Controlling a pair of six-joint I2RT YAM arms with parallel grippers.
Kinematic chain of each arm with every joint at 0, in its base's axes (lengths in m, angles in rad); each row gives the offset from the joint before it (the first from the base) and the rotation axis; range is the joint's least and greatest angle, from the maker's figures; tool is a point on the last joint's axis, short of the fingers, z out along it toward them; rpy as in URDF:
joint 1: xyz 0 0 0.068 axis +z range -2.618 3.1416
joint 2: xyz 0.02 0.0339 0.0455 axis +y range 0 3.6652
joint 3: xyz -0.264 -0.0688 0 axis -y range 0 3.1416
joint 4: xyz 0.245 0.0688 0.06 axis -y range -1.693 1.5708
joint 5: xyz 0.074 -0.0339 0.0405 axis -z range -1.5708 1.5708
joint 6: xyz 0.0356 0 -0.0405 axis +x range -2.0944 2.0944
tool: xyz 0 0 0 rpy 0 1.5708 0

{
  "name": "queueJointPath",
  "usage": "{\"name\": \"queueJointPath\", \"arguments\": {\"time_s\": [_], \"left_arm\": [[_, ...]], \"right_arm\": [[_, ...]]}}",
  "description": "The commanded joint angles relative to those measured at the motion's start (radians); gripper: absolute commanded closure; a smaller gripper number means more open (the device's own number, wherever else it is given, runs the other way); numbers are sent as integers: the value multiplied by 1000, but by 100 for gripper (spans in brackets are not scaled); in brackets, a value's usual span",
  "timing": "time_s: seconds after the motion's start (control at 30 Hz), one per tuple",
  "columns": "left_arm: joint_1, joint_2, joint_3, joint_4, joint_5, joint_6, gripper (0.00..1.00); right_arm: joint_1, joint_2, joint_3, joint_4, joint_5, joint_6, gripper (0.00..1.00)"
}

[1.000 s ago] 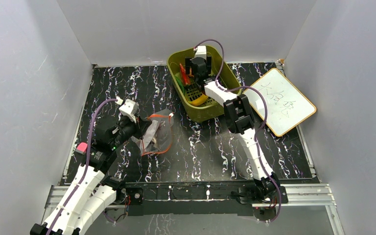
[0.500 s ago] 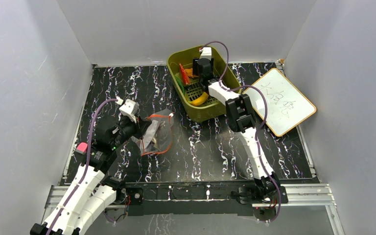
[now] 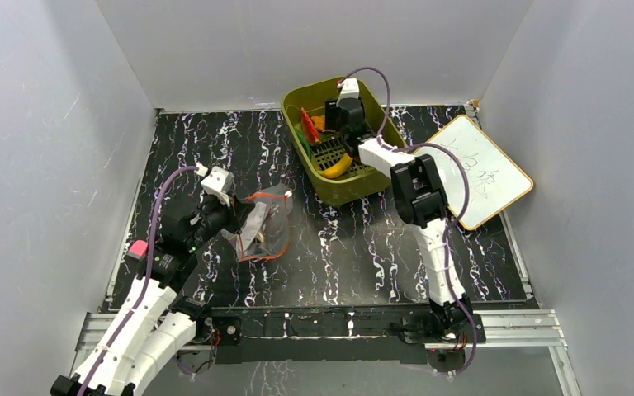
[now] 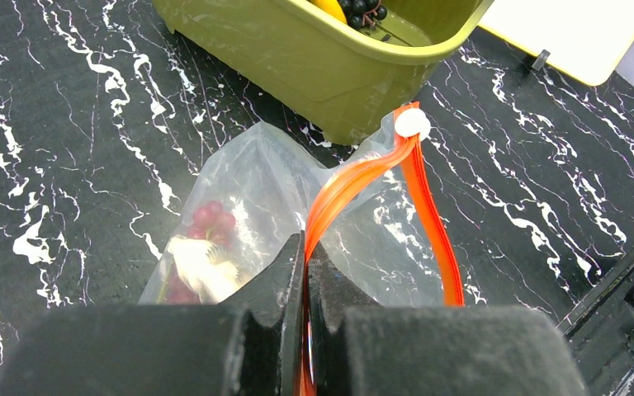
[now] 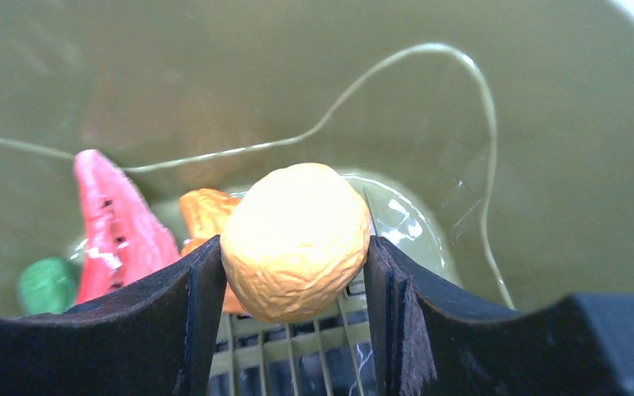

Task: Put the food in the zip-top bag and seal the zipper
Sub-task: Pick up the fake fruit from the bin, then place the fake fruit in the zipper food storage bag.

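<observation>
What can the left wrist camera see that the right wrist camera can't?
Only the left wrist view shows the clear zip-top bag lying on the table, red grapes inside it, and the left claw pinching its red-orange zipper. Only the right wrist view shows the right claw squeezing the orange, with the watermelon slice and a green bit nearby. Both show the olive-green basket: left from outside, right from inside.
</observation>
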State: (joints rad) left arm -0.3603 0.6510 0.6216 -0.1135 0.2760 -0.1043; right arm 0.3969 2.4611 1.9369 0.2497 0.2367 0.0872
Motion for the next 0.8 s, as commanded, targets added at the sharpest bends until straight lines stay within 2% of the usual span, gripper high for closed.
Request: {"name": "queueJointPath", "arguments": {"time_s": [0.0,0.27,0.57,0.77], "left_arm": [[-3,-3,8,0,-14,4,100],[-4,15,38,0,-31,-77,100],[-3,126,214,-134,-58,-143,100],[-4,179,300,-165,-71,-196,100]], "right_arm": [[0,-192,-89,31,-72,21,78],[0,-457,-310,-113,-124,121,78],[12,-810,-520,-276,-313,201,77],[91,-1000,-590,-348,-356,245,78]]}}
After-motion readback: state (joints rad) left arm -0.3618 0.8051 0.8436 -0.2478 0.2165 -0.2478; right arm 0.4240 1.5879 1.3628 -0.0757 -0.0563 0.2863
